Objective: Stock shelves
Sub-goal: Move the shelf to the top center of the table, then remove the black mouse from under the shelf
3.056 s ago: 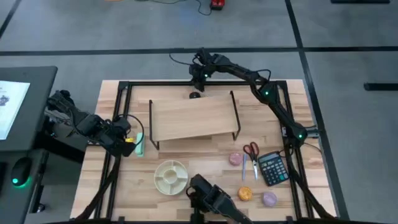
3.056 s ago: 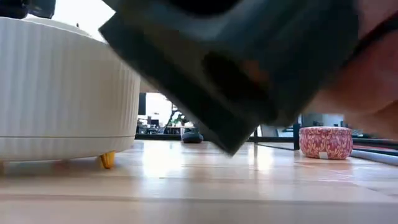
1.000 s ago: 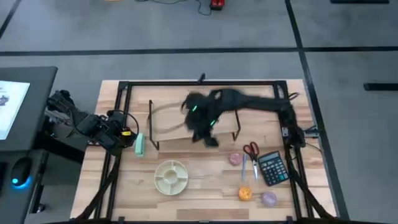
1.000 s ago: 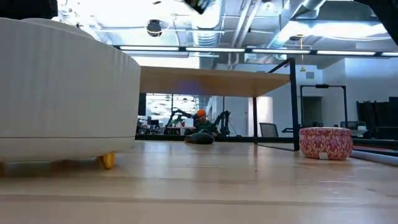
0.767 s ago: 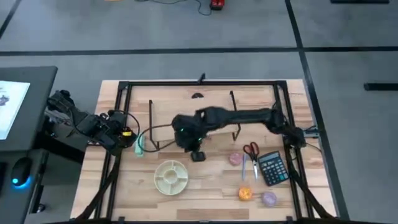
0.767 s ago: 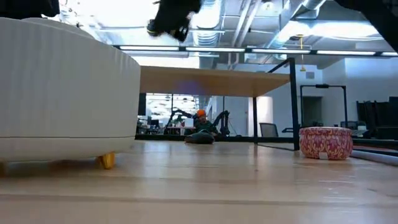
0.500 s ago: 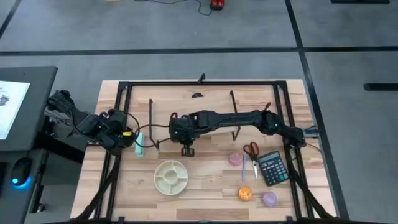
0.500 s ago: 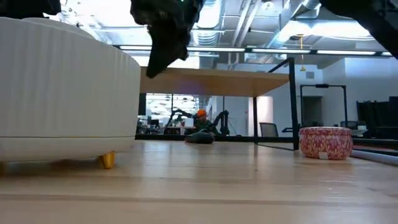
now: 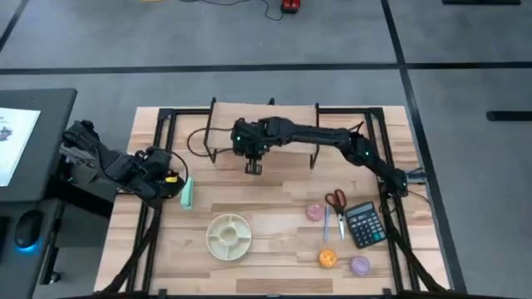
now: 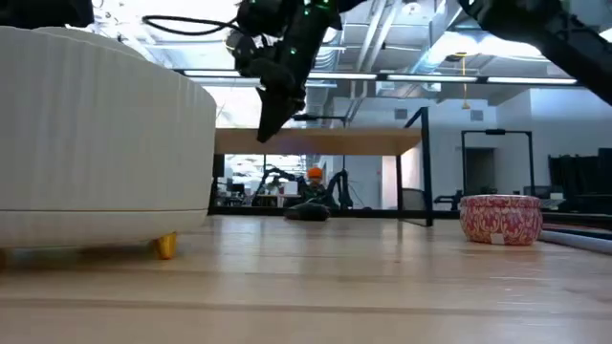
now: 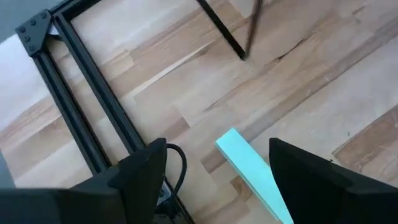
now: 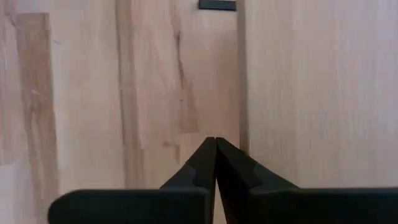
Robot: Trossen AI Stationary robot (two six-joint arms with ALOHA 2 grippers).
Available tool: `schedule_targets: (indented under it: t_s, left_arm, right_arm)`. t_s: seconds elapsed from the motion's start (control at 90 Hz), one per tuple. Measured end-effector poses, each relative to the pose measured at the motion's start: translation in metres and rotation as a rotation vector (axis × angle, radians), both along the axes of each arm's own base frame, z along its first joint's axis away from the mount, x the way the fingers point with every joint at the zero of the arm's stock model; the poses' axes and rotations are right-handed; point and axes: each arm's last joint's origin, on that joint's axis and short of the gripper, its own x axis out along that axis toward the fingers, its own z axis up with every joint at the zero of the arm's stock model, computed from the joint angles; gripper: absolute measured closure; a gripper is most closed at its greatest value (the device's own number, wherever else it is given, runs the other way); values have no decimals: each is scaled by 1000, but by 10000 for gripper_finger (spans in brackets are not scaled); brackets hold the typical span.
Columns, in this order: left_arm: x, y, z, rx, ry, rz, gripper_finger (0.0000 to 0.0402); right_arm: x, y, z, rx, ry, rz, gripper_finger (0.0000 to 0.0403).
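The shelves are one low riser (image 9: 224, 124) with a light-wood plank (image 10: 344, 143) on thin black legs. It stands at the table's far middle. My right gripper (image 9: 253, 169) is shut. Its tips (image 10: 262, 137) slant down at the left part of the plank's near edge, and in the right wrist view the gripper (image 12: 216, 142) hangs over bare wood. My left gripper (image 9: 173, 189) is open at the table's left edge. In the left wrist view a mint-green bar (image 11: 252, 171) lies on the table between the left gripper's (image 11: 217, 149) fingers. My right gripper is shut, and its fingertips (image 10: 268, 119) come from above, slanting down, to the plank's near long edge (image 10: 277, 143). I cannot tell whether they touch the edge.
At the near middle stands a white divided dish (image 9: 229, 235). On the right lie a pink tin (image 9: 314, 212), scissors (image 9: 336, 202), a calculator (image 9: 363, 224) and two small round things (image 9: 327, 258). A small dark thing (image 10: 311, 208) lies under the riser. Black frame rails (image 9: 158, 149) border the table.
My right gripper swung from over the riser toward the near edge and the left, then went back toward the far edge. In the last half second the riser slid toward the table's far edge, staying upright.
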Motion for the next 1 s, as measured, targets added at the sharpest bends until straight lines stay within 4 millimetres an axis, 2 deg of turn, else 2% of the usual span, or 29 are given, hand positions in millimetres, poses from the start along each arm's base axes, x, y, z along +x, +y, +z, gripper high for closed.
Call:
schedule_targets:
  t_s: [0.256,0.489,0.656,0.9,1.0]
  left_arm:
    - [2,-2,-6,-20,-3,0,144]
    - [2,-2,-5,-26,-5,0,144]
    - [2,-2,-6,-30,-4,0,144]
    - [2,-2,-6,-31,-4,0,144]
    - [2,-2,-5,-30,-3,-2,144]
  right_arm:
    - [-9,-38,0,-46,24,44,403]
    - [-12,-41,5,-63,19,90,403]
    - [-14,-18,27,-92,-25,118,403]
    - [-32,51,79,19,-138,63,403]
    - [-42,84,82,72,-79,47,403]
